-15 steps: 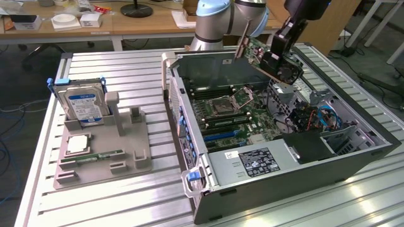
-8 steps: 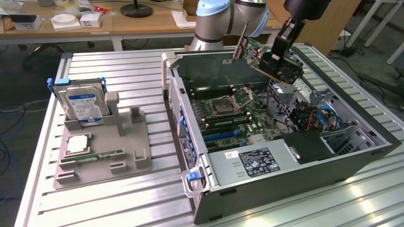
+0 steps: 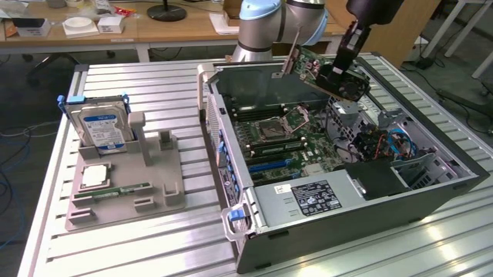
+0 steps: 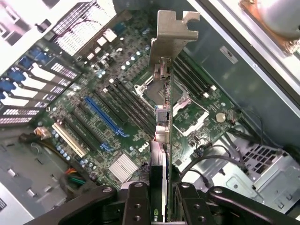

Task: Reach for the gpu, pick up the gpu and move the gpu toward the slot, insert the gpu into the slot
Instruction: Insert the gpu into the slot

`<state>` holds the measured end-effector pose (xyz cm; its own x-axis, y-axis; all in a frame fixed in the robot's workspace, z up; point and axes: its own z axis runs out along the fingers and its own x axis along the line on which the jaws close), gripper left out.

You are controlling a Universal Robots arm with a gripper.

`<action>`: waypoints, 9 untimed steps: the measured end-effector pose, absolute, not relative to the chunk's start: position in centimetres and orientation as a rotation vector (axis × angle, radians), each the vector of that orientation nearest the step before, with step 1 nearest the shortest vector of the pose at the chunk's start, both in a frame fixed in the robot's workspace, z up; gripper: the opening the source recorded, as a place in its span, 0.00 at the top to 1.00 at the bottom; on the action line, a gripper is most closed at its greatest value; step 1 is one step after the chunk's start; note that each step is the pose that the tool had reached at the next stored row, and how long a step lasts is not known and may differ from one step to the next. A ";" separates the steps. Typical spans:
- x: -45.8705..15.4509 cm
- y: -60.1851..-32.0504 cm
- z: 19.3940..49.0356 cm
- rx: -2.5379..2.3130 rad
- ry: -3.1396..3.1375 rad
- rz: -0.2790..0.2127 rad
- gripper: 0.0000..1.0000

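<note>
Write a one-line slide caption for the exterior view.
The end effector holds the gpu tilted in the air above the open computer case, with the motherboard exposed below.

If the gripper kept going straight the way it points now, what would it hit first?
Probably the motherboard near the CPU socket; the gpu held in the gripper would touch before the gripper does. Depth is unclear.

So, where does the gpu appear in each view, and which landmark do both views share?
Exterior view: upper middle, the gpu hangs tilted in the tool above the open computer case.
Wrist view: the gpu stands edge-on between the tool's fingers, silver bracket away from the camera, over the motherboard.
Shared landmark: the CPU socket.
</note>
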<state>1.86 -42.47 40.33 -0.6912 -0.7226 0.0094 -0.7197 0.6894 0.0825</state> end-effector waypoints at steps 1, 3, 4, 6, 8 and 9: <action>1.9 -42.5 40.3 1.235 -2.841 -0.112 0.73; 1.8 -42.5 40.3 1.270 -2.825 -0.112 0.73; 1.8 -42.5 40.3 1.287 -2.817 -0.111 0.73; 1.8 -42.5 40.3 1.320 -2.801 -0.111 0.73; 1.8 -42.5 40.3 1.353 -2.784 -0.111 0.73; 1.8 -42.5 40.3 1.369 -2.776 -0.111 0.73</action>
